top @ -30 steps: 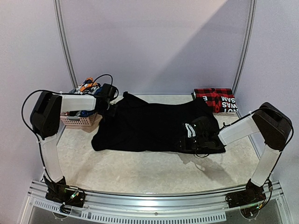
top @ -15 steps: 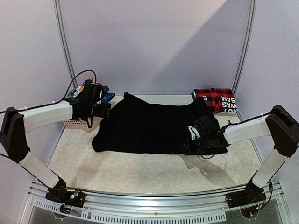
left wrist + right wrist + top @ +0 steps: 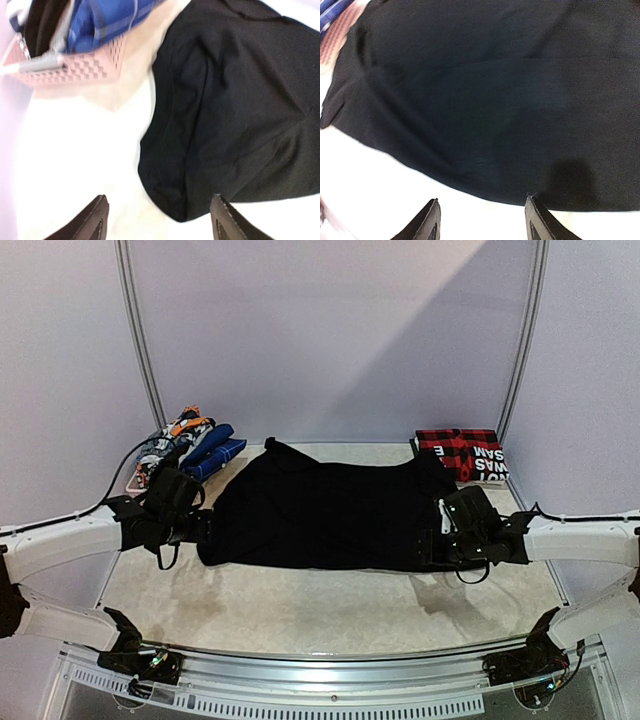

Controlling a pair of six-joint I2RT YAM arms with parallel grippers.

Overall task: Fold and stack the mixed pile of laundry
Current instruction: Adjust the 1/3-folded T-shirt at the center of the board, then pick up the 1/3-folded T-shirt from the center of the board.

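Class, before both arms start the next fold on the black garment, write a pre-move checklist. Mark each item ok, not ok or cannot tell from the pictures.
1. The black garment lies spread flat on the table: ok.
2. The left gripper is open and empty above the garment's near left corner: ok.
3. The right gripper is open and empty over the garment's near right edge: ok.
4. Either gripper touches the cloth: cannot tell.
5. The basket is emptied: not ok, coloured clothes lie in it.
6. The folded stack at the far right sits out of both arms' way: ok.
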